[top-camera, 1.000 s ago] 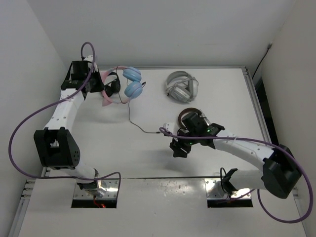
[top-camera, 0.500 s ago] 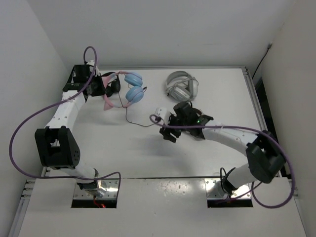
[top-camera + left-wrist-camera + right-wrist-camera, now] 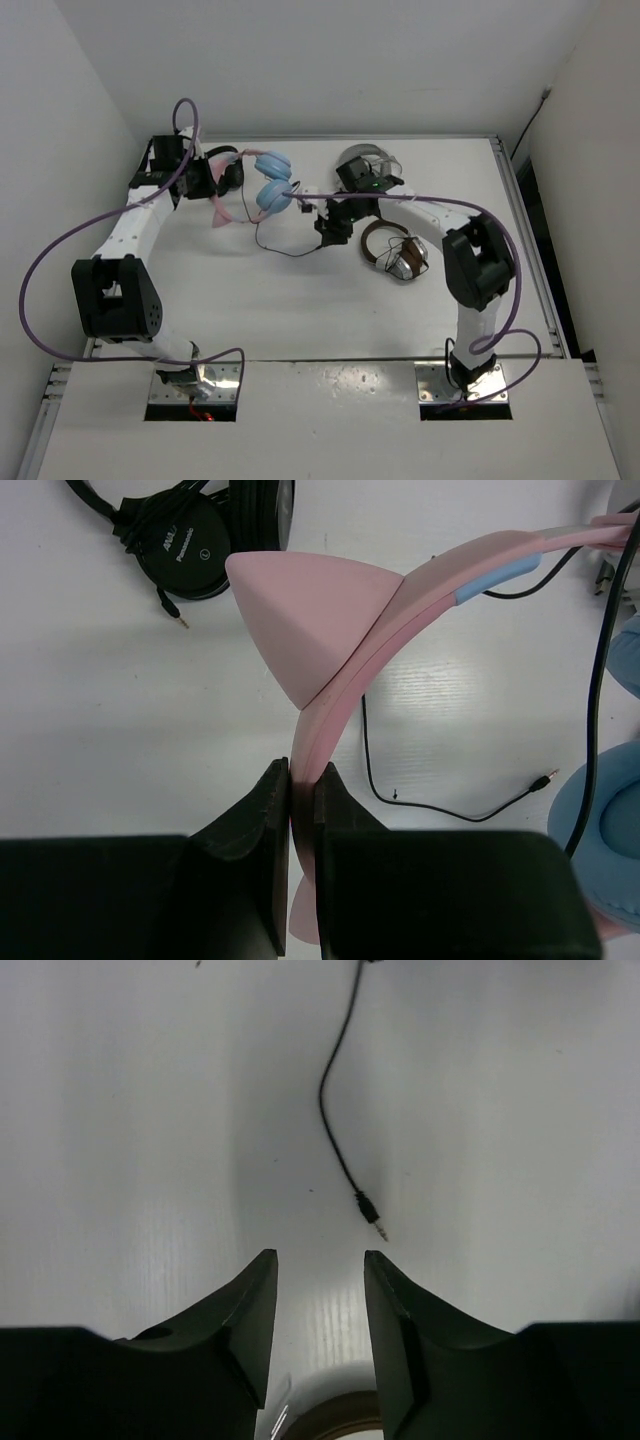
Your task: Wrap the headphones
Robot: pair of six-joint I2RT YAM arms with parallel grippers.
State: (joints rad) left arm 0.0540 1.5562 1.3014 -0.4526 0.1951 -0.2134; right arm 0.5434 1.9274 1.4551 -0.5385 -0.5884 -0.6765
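Right gripper hovers low over the table, jaws parted to a moderate gap and gripping nothing. Directly behind its fingers, the rim of the brown pair shows at the lower edge of the wrist view.

Just ahead of the fingertips, offset slightly toward the finger on the right of that view, lies the plug, free on the surface and untouched. From it the cable runs away from the gripper, roughly along the gripper's forward line with a mild curve. The jaws would therefore close across the cable, not along it.

Further out, the top view shows the cable looping over the table to the headphones, whose ear cups sit beyond and to one side of the right gripper.

Farthest off, the left gripper is clamped on the pink headband, fingers pressed flat against both faces. The small black pair lies beyond it.

Assessment: the right arm is nearer the loose end, and the left arm is committed to the headband. The next move appears to need a short advance with a small sideways correction to take the cable just behind the plug. The thin cable may slip from the jaws.
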